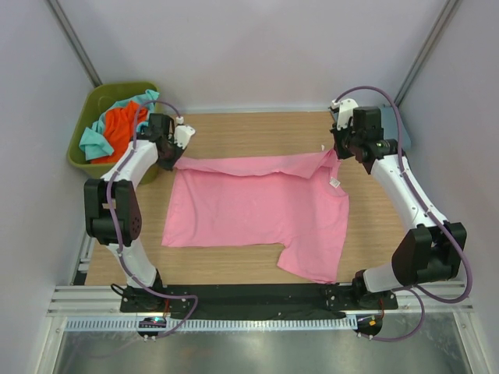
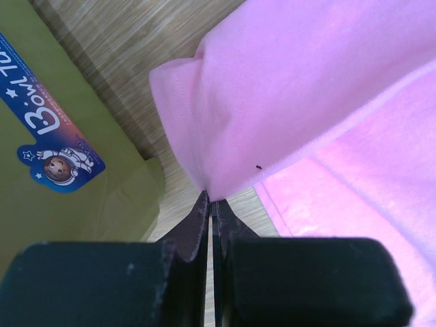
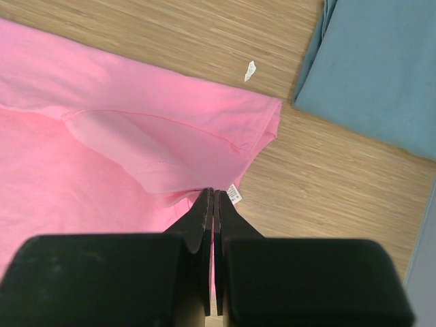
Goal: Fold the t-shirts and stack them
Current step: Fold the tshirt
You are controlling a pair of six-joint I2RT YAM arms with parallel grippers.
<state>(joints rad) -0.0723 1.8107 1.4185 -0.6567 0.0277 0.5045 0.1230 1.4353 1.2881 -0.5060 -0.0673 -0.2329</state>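
Both arms reach out across the table (image 1: 257, 128), wrists tipped down. The left gripper (image 2: 212, 202) and right gripper (image 3: 213, 195) each pinch a far corner of the spread pink t-shirt (image 1: 257, 206) (fingers pressed tight on cloth).

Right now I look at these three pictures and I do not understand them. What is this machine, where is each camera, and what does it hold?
This is a robot with two arms fixed at the near edge of a wooden table. The wide picture comes from a camera above and behind the arms. The other two come from cameras on the wrists, so black fingers fill the bottom. A pink t-shirt lies spread on the table. The left gripper is shut on its far left corner, the right gripper on its far right corner. A green bin at the far left holds an orange shirt and a teal shirt. A blue-grey shirt lies on the table farther right.
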